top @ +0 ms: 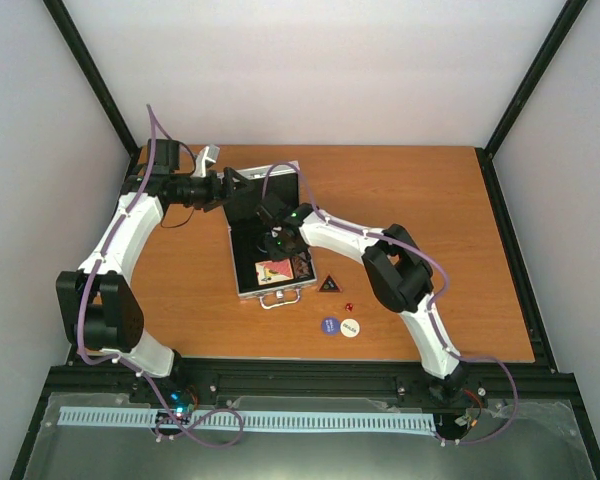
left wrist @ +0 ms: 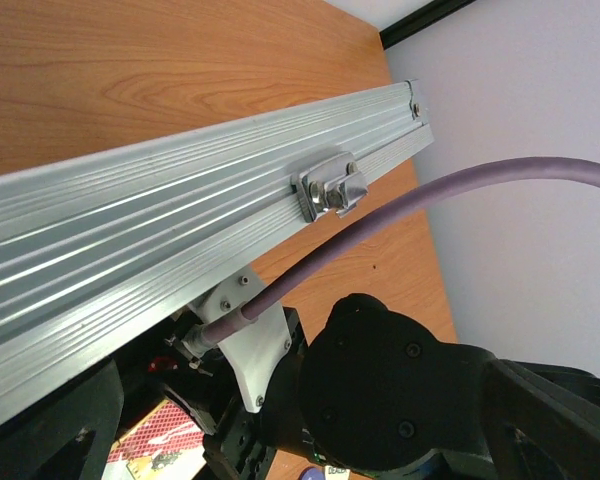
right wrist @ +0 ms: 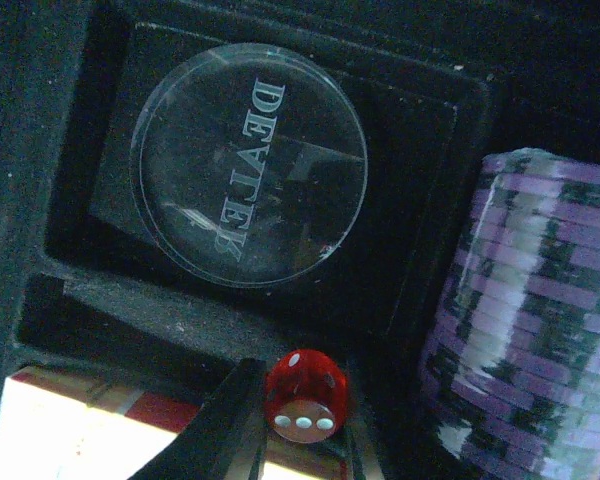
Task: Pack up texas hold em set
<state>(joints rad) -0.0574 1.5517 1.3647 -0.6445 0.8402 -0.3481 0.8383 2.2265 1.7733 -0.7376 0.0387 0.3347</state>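
Note:
The silver case [top: 245,285] lies open at the table's middle, its lid [top: 280,178] raised. My left gripper [top: 230,190] is open at the lid's edge; the lid's ribbed aluminium rim [left wrist: 180,230] and its latch [left wrist: 332,188] fill the left wrist view. My right gripper [top: 278,240] reaches into the case and is shut on a red die [right wrist: 304,395], just above the foam. A clear disc [right wrist: 248,165] lies in a foam recess, a chip stack [right wrist: 535,320] to its right. The pink-orange card box [top: 273,271] sits in the case.
On the table right of the case lie a black triangle [top: 328,284], a red die [top: 348,305], a blue disc [top: 329,325] and a white disc [top: 350,327]. The right arm [left wrist: 400,390] crosses under the lid.

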